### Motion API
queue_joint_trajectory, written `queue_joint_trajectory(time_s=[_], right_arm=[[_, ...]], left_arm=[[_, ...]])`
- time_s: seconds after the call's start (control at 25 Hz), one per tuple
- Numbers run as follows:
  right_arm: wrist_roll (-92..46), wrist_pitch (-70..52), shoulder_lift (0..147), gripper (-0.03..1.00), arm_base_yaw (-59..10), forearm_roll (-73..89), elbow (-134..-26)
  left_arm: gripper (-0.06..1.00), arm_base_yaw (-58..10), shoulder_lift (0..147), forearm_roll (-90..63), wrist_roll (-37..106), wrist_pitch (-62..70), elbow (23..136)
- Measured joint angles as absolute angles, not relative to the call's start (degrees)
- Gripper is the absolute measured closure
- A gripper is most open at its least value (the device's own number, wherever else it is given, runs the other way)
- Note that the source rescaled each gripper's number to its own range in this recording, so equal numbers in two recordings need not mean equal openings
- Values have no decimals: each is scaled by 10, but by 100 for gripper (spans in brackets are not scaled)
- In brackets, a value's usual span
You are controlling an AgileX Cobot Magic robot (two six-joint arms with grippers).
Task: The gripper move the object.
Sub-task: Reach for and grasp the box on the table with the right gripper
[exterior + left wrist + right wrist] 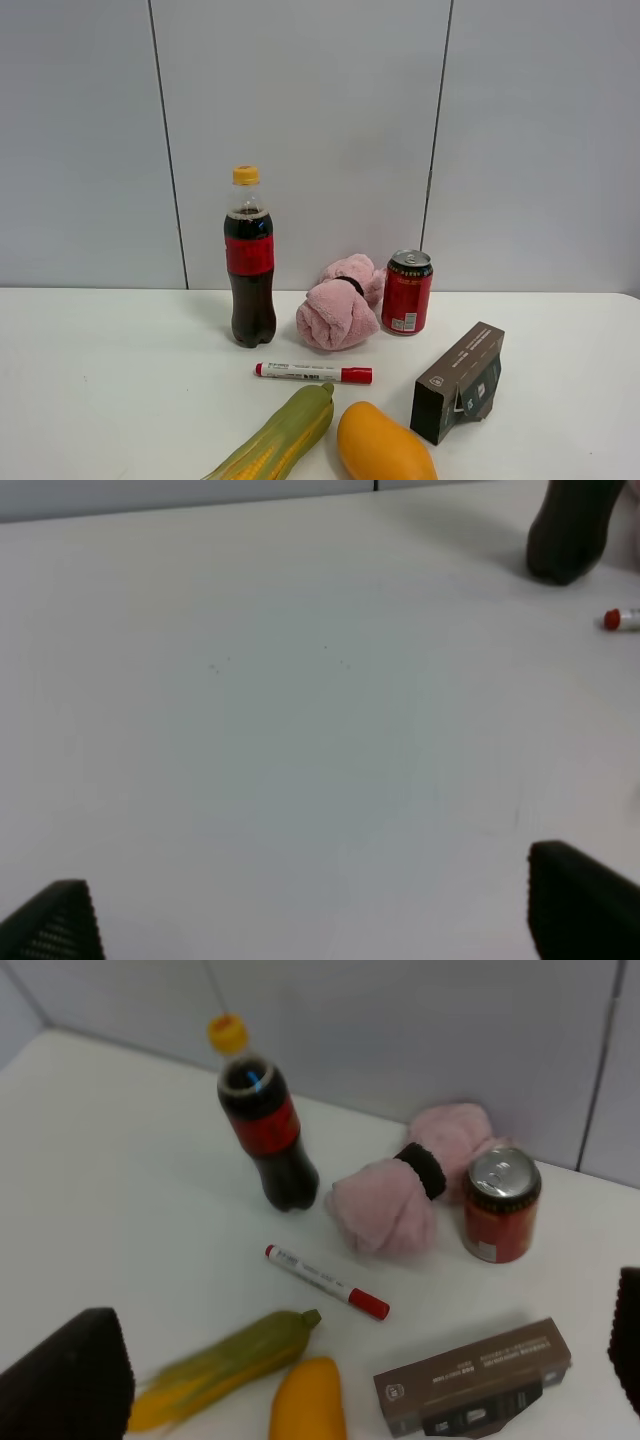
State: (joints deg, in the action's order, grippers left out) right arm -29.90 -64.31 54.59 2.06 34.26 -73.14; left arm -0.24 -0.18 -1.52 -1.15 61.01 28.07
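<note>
R claw (pixel 346 1355): jaws wide apart, holding nothing, up above the table (pixel 100 380). L claw (pixel 310 890): also wide apart, empty, well above bare tabletop.

Box (pixel 458 383): near right, resting on a long side, angled. Mango (pixel 383 445) just left of it, not touching; can (pixel 407 292) beyond it, apart.

1 of each:
- Box: dark brown cardboard, rectangular.
- Can: red metal.
- Bottle (pixel 249 260): dark cola, plastic, yellow cap.
- Towel (pixel 340 303): pink, fluffy, rolled, black band.
- Marker (pixel 313 372): white w/ red cap.
- Corn (pixel 275 440): green husk.
- Mango: smooth, orange.
</note>
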Motion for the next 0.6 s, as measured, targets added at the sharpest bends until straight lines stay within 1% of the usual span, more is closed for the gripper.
queue_joint_trajectory(time_s=[0.08, 0.16, 0.24, 0.36, 0.44, 0.52, 0.6], right_arm=[[-358, -660, 594, -2, 16, 366, -749], [-394, -670, 627, -2, -5, 380, -758], [-403, -665, 656, -1, -42, 380, -759], [-408, -634, 692, -1, -127, 348, -760], [-377, -617, 715, -1, -185, 313, -761], [-308, -602, 739, -1, -244, 268, -761], [-209, -591, 763, -1, -304, 219, -761]], left_arm=[[-6, -2, -2, -15, -11, 610, 281], [-6, -2, -2, -15, -11, 610, 281], [-6, -2, -2, -15, -11, 610, 281], [-6, -2, -2, -15, -11, 610, 281], [-6, -2, -2, -15, -11, 610, 281], [-6, -2, -2, -15, -11, 610, 281], [-6, -2, -2, -15, -11, 610, 281]])
